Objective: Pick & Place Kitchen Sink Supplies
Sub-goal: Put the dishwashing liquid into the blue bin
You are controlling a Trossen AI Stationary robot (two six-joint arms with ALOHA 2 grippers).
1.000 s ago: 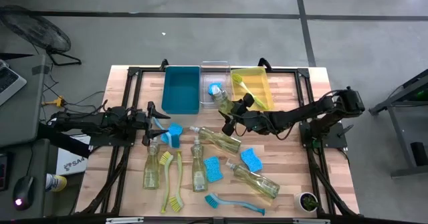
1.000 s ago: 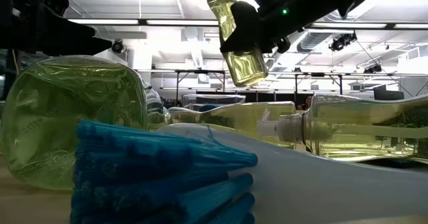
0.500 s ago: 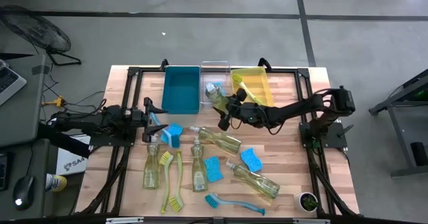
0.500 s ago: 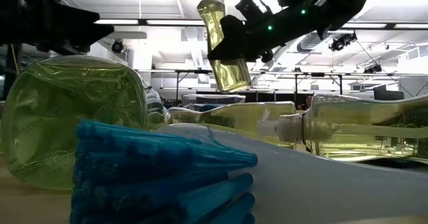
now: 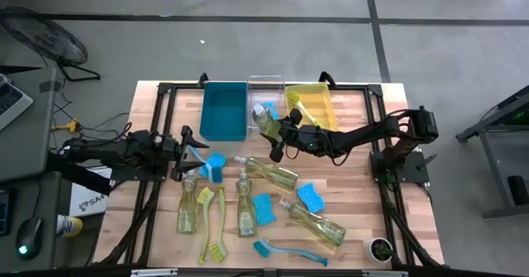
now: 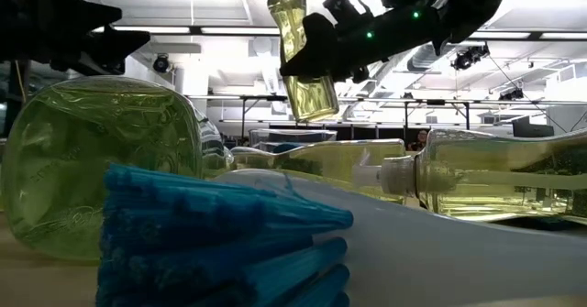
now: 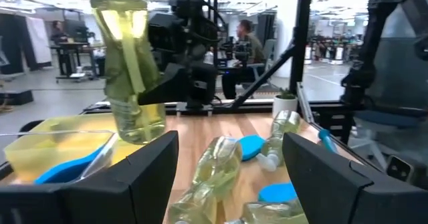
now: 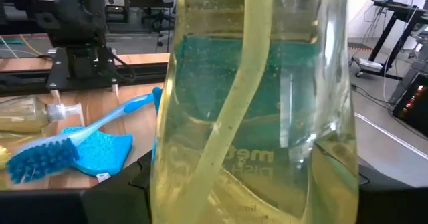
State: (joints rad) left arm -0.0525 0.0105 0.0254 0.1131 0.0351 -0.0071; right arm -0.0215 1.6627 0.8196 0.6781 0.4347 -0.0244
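Five clear pump bottles of yellow-green soap show in the high view: four lie on the wooden table (image 5: 355, 112) and one is held aloft. There are also four bright blue sponges, one (image 5: 311, 197) beside the rightmost lying bottle (image 5: 312, 222), and five long-handled dish brushes: two yellow-green ones (image 5: 213, 224) at the lower left, another in the yellow bin, a blue one (image 5: 285, 250) at the near edge, and another blue one (image 5: 195, 152) by the left gripper (image 5: 183, 151). The right arm stretches across the table toward the bins, its right gripper (image 5: 282, 137) clamped around the held soap bottle (image 5: 266, 120), which hangs over the clear bin (image 5: 265, 103) between the teal bin (image 5: 224, 110) and yellow bin (image 5: 312, 105). The left gripper hovers high with its fingers spread, holding nothing.
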